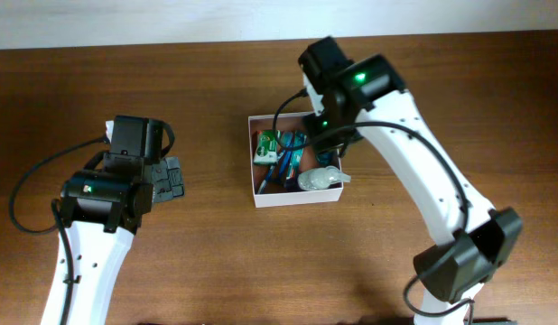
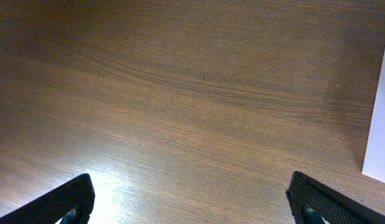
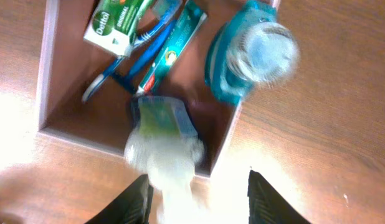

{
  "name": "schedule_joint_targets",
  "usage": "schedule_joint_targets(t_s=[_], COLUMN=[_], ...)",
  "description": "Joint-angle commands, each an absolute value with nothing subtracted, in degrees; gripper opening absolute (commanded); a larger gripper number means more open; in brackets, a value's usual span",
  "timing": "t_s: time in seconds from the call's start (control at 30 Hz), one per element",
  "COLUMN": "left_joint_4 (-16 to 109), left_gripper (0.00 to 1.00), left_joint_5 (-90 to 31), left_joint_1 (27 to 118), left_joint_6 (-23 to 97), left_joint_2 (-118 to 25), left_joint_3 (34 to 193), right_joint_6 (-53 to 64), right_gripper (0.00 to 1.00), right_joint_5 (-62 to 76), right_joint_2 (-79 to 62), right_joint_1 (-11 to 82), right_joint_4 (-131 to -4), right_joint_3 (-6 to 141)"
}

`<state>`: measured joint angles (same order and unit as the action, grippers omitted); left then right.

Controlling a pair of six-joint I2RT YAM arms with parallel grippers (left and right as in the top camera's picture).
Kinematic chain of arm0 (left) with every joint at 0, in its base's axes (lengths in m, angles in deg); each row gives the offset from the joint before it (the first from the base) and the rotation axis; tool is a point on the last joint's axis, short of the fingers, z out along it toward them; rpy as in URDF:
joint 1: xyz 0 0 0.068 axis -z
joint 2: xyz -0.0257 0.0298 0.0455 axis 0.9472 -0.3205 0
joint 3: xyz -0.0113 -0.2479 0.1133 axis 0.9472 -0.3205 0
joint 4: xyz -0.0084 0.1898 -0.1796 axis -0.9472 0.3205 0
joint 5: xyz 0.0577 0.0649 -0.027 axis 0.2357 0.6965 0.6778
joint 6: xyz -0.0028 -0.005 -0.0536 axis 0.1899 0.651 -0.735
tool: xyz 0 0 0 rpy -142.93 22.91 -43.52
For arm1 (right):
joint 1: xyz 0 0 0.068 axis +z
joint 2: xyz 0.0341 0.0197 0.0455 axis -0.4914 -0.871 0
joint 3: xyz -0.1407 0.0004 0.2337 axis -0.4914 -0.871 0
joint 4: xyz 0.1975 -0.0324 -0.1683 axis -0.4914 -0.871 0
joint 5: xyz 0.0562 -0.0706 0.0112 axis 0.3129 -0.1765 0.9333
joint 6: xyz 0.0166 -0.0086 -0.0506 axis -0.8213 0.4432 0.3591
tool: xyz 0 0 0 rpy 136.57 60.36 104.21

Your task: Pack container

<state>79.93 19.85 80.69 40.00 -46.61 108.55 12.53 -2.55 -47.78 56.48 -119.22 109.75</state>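
Observation:
The container (image 1: pixel 297 198), a shallow white-walled box with a reddish-brown floor, sits mid-table; its wall (image 3: pixel 46 74) also shows in the right wrist view. Inside lie a green packet (image 3: pixel 114 25), a blue toothbrush (image 3: pixel 127 59), a toothpaste tube (image 3: pixel 174 46) and a teal bottle (image 3: pixel 248 56). A blurred white bottle (image 3: pixel 164 143) with a green label lies at the container's near right corner, below my right gripper; the jaws stand apart. My left gripper (image 2: pixel 189 186) is wide open over bare wood, left of the container's wall (image 2: pixel 380 124).
The brown wooden table (image 1: pixel 216 262) runs on all sides of the container. My right arm (image 1: pixel 423 181) reaches in from the front right and covers the container's far right corner. The left arm (image 1: pixel 98 208) stands at the left side.

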Motion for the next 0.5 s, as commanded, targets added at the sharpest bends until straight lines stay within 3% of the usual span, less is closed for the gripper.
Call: schedule_joint_targets(t_s=[0.0, 0.13, 0.47], left_joint_4=[80.0, 80.0, 80.0], left_gripper=[0.99, 0.99, 0.99], left_joint_5=[20.4, 20.4, 20.4], left_joint_1=[80.4, 80.4, 80.4], left_joint_6=[39.5, 39.4, 39.4], left_joint_2=[-46.8, -46.8, -46.8], left_joint_3=[108.4, 108.4, 108.4], right_joint_6=[5.5, -11.6, -23.4], right_gripper=[0.42, 0.42, 0.57], right_joint_5=[-3.2, -2.5, 4.6], right_joint_2=[-46.1, -46.1, -46.1], right_joint_1=[56.7, 54.8, 50.5], right_joint_4=[-123.0, -127.2, -130.8], right_joint_3=[114.8, 115.4, 115.4])
